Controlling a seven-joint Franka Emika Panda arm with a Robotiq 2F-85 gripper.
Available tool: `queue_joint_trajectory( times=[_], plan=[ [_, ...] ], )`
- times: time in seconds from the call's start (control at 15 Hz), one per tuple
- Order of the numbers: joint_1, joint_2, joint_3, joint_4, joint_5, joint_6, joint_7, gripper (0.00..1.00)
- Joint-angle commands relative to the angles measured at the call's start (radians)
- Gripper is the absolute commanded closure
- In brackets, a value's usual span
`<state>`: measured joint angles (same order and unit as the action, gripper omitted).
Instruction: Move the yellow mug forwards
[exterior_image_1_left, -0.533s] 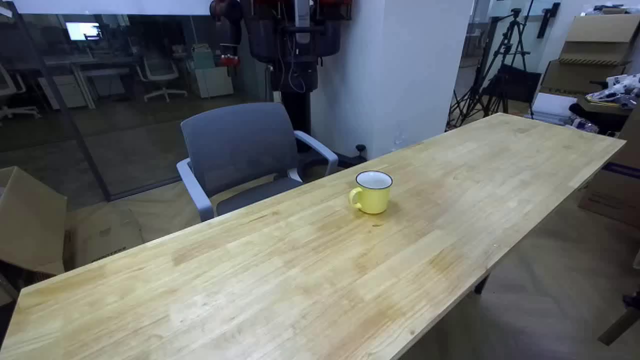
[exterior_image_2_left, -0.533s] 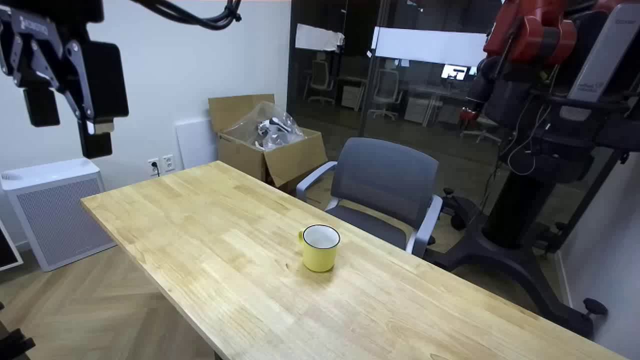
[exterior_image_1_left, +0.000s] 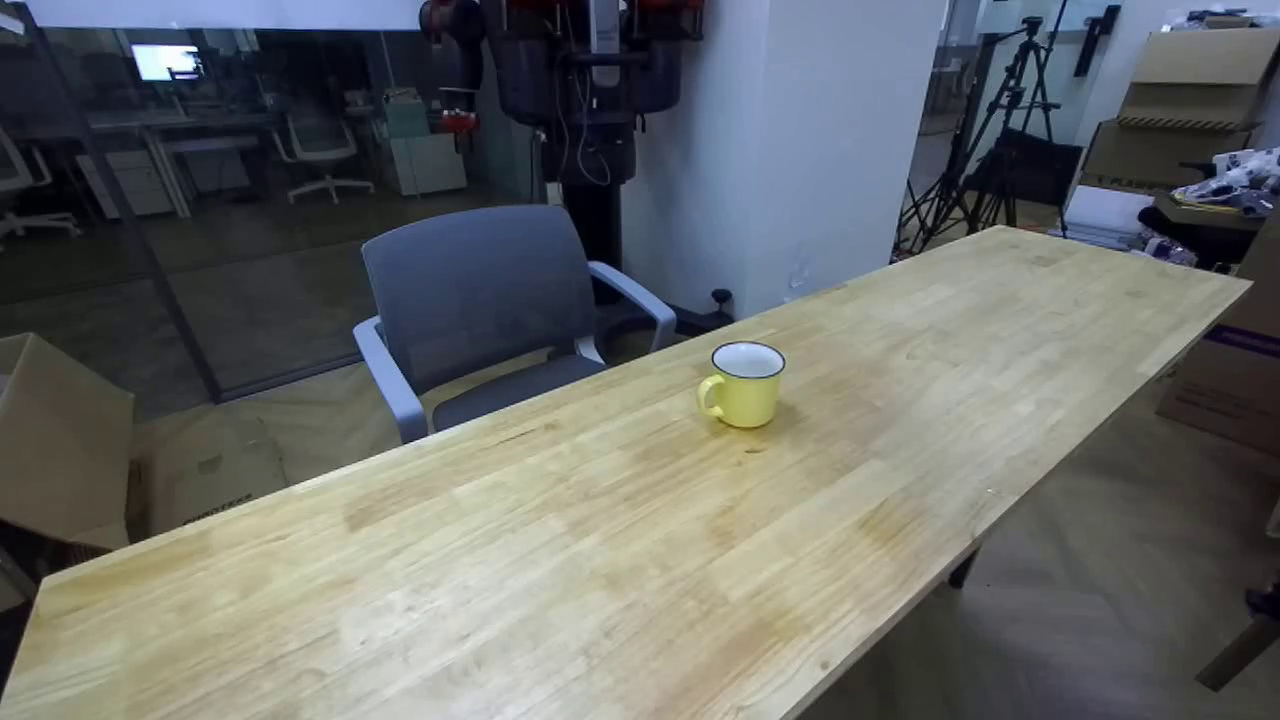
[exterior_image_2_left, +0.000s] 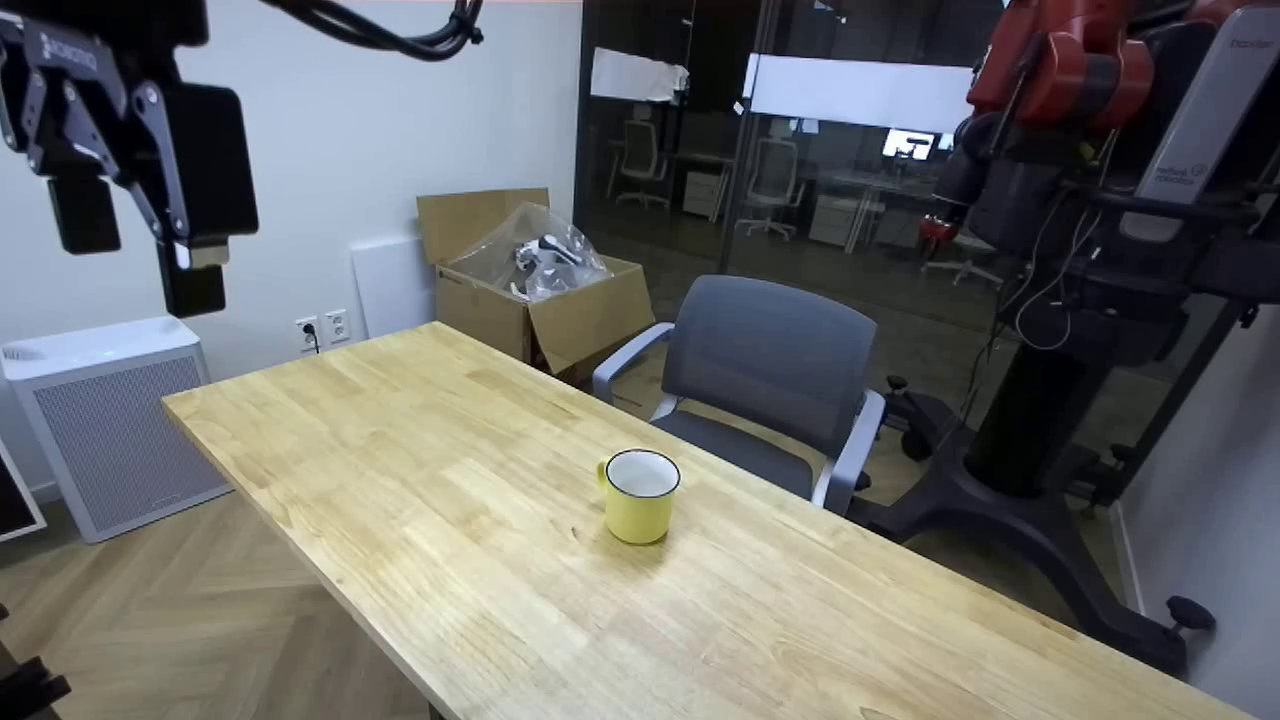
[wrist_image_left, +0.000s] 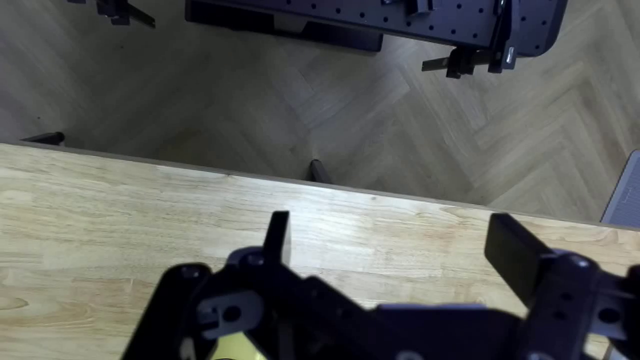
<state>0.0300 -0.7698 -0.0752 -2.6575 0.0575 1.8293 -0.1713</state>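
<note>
You have the long wooden table to work across, and the grey chair stands beside one long edge; if forwards means towards that chair, which I cannot tell, keep the move well short of that edge. Your gripper hangs high, its fingers spread wide with nothing held between them. The yellow mug stands upright on the table, well apart from the gripper, nearer the chair's edge than the opposite one; in the wrist view it just shows at the bottom, partly behind the gripper. The step in hand looks like the approach, so centre over the mug, come down straight, and close softly on its walls before you shift it. Mind the handle, too: bring the fingers in clear of that loop, or the mug may twist as you grip
</note>
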Motion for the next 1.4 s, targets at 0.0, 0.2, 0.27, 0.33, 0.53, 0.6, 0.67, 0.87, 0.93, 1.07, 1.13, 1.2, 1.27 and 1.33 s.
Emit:
queue_joint_trajectory(
  times=[0.0,0.2,0.27,0.33,0.53,0.6,0.67,0.87,0.93,1.07,1.13,1.2,1.27,1.33],
  plan=[
    [-0.002,0.001,0.002,0.002,0.001,-0.002,-0.001,0.00],
    [-0.002,0.001,0.002,0.002,0.001,-0.002,-0.001,0.00],
    [-0.002,0.001,0.002,0.002,0.001,-0.002,-0.001,0.00],
    [-0.002,0.001,0.002,0.002,0.001,-0.002,-0.001,0.00],
    [-0.009,0.021,0.009,-0.001,-0.010,0.069,0.007,0.00],
    [-0.011,0.046,0.002,0.008,-0.011,0.102,0.001,0.00],
    [-0.022,0.086,-0.003,0.020,-0.023,0.160,0.000,0.00],
    [-0.078,0.229,-0.004,0.052,-0.085,0.399,0.034,0.00],
    [-0.105,0.284,0.006,0.068,-0.106,0.456,0.073,0.00],
    [-0.086,0.205,-0.007,0.012,-0.086,0.437,0.023,0.00],
    [-0.096,0.243,-0.008,0.023,-0.089,0.459,0.024,0.00],
    [-0.100,0.268,-0.008,0.033,-0.090,0.468,0.024,0.00],
    [-0.100,0.281,-0.008,0.042,-0.091,0.469,0.026,0.00],
    [-0.100,0.285,-0.006,0.047,-0.091,0.469,0.029,0.00]
  ],
)
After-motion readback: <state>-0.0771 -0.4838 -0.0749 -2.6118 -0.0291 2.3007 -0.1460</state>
